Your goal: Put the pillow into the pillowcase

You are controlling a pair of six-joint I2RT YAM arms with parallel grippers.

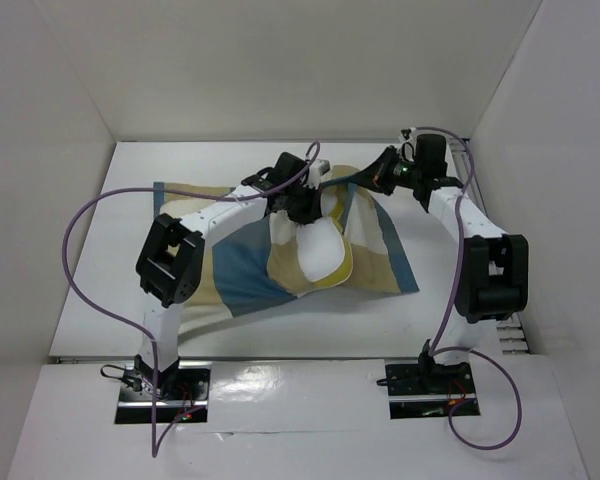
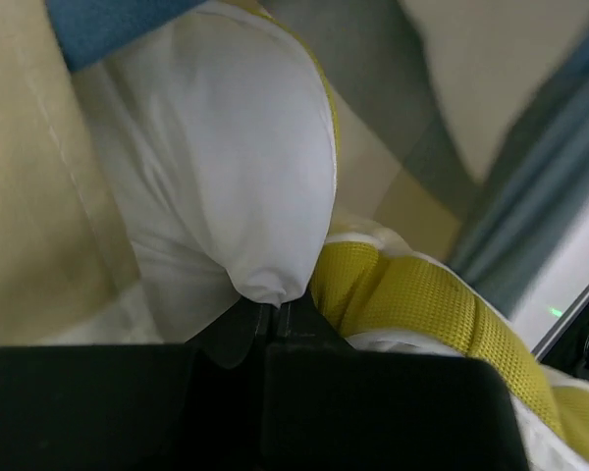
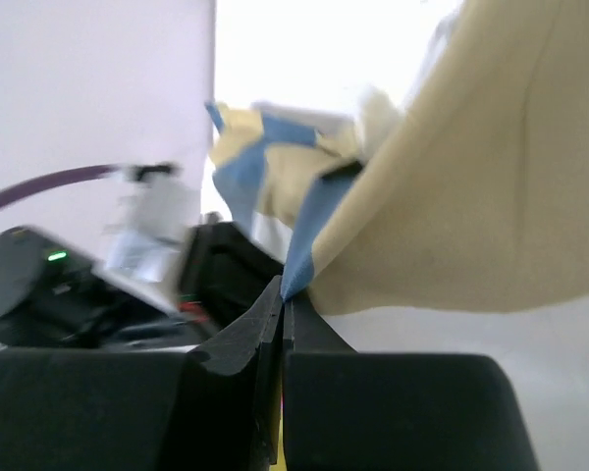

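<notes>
Top external view: pillow (image 1: pixel 320 252) partly inserted, its white end exposed just nearside of my left gripper (image 1: pixel 298 205), pillowcase (image 1: pixel 242 275) bunched around it. Left gripper pinches a pillow corner; right gripper (image 3: pixel 285 294) clamps the pillowcase edge. I judge roughly half undone.

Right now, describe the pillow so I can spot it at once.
On the table, a checked blue, tan and cream pillowcase lies between the arms. The pillow bulges from its opening at the left pincer. It alone is plain white with a yellow edge band.
</notes>
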